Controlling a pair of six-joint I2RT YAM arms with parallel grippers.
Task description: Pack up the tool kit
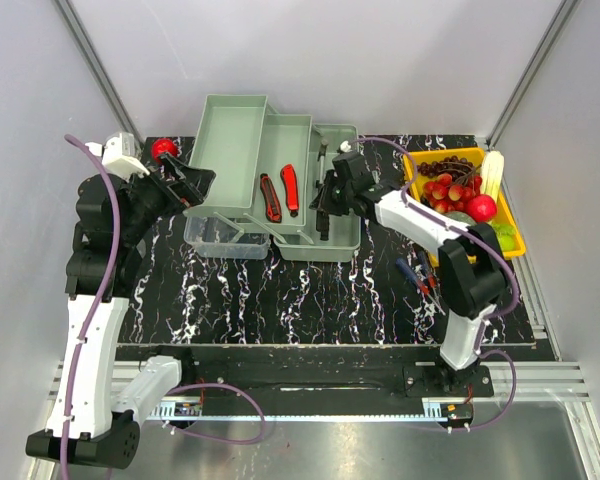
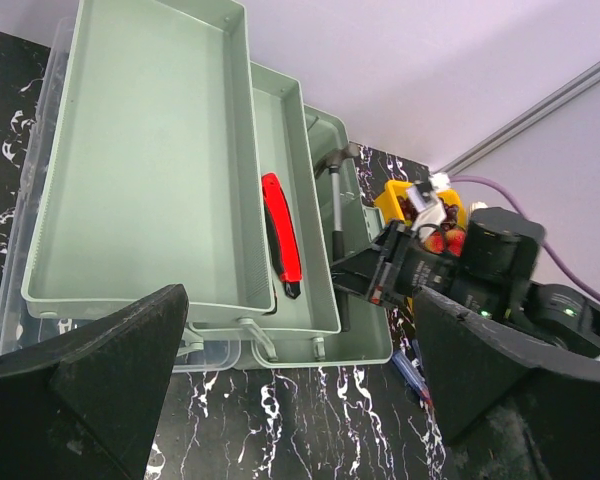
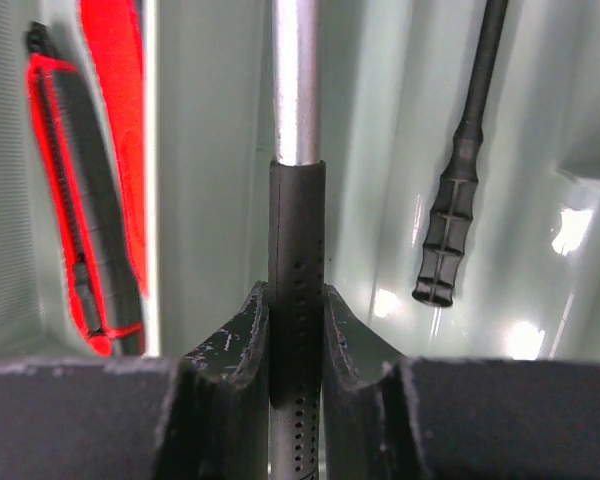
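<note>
So my left jaws are spread wide, hovering just off the left end of the toolbox (image 1: 235, 125) with nothing in them. In the left wrist view both fingers (image 2: 100, 380) frame the box without touching it.

The toolbox sits at the back middle of the tabletop (image 1: 280, 290), trays fanned out in steps. The top tray (image 2: 140, 160) is furthest left and closest to those open jaws. The middle tray (image 1: 298, 135) is next, with two red-and-black cutters (image 1: 271, 198) lying side by side in it. The base (image 1: 342, 245) is on the right.

My right jaws are over that base, pinched narrow on the black grip of the hammer (image 3: 297, 230). Its silver shaft runs straight away from me, and its head points toward the back of the box. Can't tell if it's resting on the floor of the base or hanging just above it. A thin black tool (image 3: 460, 170) lies in the base just to the right of the hammer.

Further right, a couple of screwdrivers (image 1: 413, 275) lie on the tabletop beside my right arm (image 1: 460, 290), and the yellow fruit tray (image 1: 417, 160) sits at the far right.
</note>
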